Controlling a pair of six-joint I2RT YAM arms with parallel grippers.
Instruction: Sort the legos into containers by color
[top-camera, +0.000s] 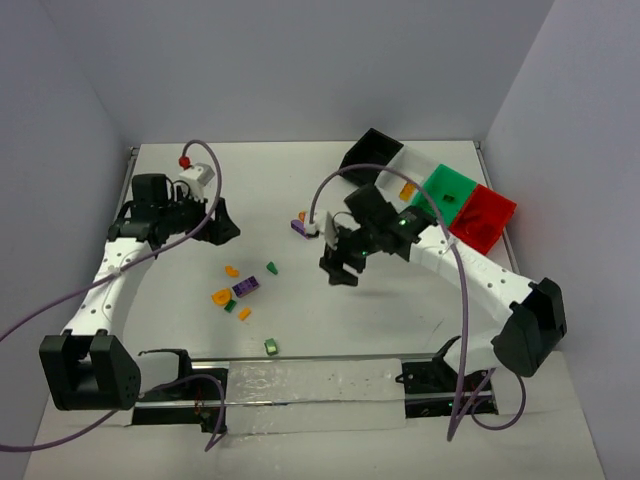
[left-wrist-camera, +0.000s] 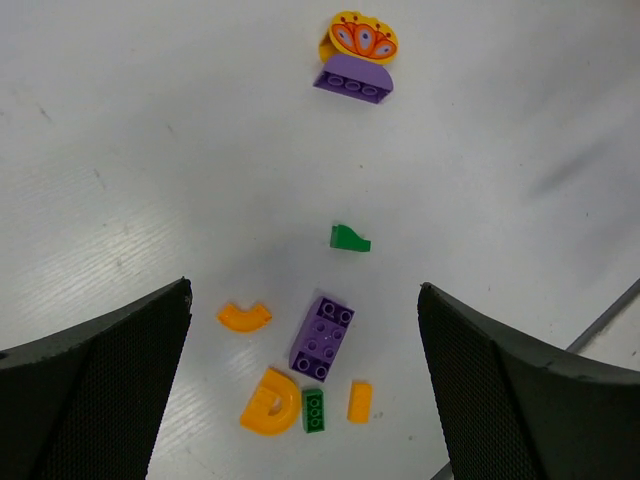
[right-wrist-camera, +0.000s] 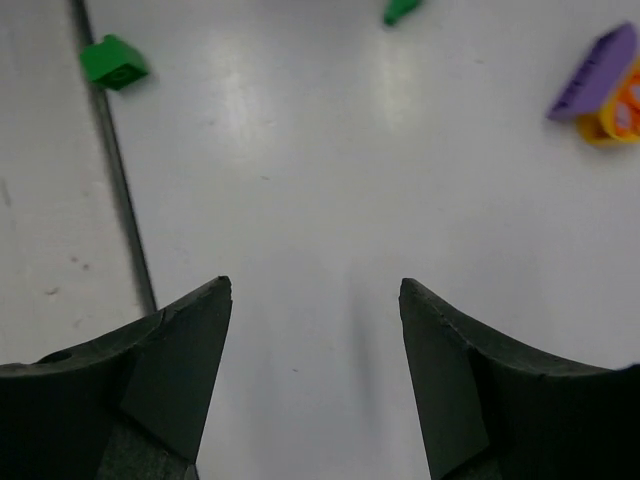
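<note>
My left gripper (left-wrist-camera: 305, 292) and right gripper (right-wrist-camera: 315, 285) gape wide, empty, over loose legos (left-wrist-camera: 322, 337); bins (top-camera: 432, 187) stand beyond, inside of black bin (top-camera: 371, 153) unreadable.

Top cam: fixed, high above and behind the near edge, tilted down and forward. Wide and distant, whole tabletop (top-camera: 380, 320) in frame.
Left wrist cam: sits on the left hand (left-wrist-camera: 305, 286), faces down at the tabletop's left-middle patch, fairly close; black jaws frame the lower corners.
Right wrist cam: same mount on the right hand (right-wrist-camera: 315, 285), faces down near the centre, close; a dark line (right-wrist-camera: 118, 190) crosses its left side.
Overlap: purple sloped brick (left-wrist-camera: 353, 78) with orange piece (left-wrist-camera: 362, 38) touching it shows in all three. Green wedge (left-wrist-camera: 349, 239) too, clipped at the right wrist view's top edge. Green cube (right-wrist-camera: 113, 61): right wrist and top only.
</note>
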